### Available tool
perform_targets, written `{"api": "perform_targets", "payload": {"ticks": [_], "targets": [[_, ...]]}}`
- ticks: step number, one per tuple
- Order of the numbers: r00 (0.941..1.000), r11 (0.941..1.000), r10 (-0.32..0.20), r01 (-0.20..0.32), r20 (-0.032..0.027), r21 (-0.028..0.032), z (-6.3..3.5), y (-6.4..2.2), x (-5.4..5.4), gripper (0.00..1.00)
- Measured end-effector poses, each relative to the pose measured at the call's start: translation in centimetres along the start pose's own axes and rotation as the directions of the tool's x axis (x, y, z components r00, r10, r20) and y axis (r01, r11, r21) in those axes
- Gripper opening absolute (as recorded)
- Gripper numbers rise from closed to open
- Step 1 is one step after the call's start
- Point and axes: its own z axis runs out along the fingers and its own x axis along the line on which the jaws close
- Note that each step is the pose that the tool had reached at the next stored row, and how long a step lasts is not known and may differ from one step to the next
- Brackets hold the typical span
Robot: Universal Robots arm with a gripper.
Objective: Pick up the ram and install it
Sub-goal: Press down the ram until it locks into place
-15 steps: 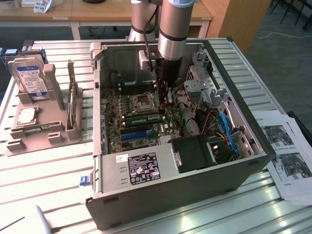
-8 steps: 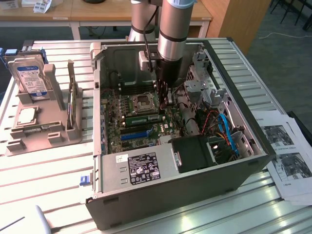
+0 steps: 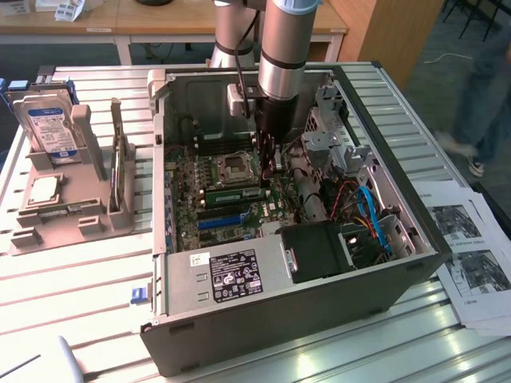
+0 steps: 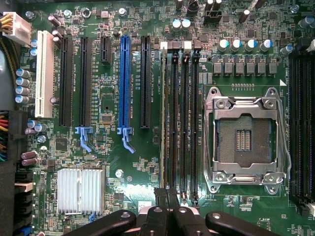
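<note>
Fingers stand closed, pressing on the ram, which you see lying green in the memory slots just beside the CPU socket. From the gripper in the exterior view, the stick runs toward eight o'clock. Keep your push straight down and centred over the slot; watch that both end latches seat evenly, and don't rock sideways toward the blue slot.

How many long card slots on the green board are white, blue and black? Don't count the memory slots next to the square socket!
White slot: 1
Blue slot: 1
Black slots: 4 (one of them short)
Total: 6
</note>
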Motion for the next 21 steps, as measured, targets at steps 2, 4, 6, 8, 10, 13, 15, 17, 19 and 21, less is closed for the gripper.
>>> {"api": "perform_targets", "payload": {"ticks": [2,4,6,8,10,13,15,17,19,21], "targets": [[1.0,1.0,0.0,0.0,0.0001,0.0002,0.08,-0.01,-0.01,0.1],[1.0,1.0,0.0,0.0,-0.0003,0.0001,0.14,0.0,0.01,0.1],[1.0,1.0,0.0,0.0,-0.0003,0.0,0.14,0.0,0.01,0.1],[1.0,1.0,0.0,0.0,0.0001,0.0001,0.16,0.0,0.0,0.1],[1.0,1.0,0.0,0.0,-0.0001,0.0001,0.19,-0.01,0.0,0.1],[1.0,1.0,0.0,0.0,-0.0001,0.0001,0.19,0.0,0.0,0.1],[1.0,1.0,0.0,0.0,0.0,0.0001,0.18,0.0,0.0,0.1],[1.0,1.0,0.0,0.0,0.0014,0.0003,0.05,0.0,-0.01,0.1],[1.0,1.0,0.0,0.0,-0.0001,-0.0009,-0.31,0.01,0.04,0.1],[1.0,1.0,0.0,0.0,0.0001,-0.0023,-0.68,0.02,0.06,0.1]]}}
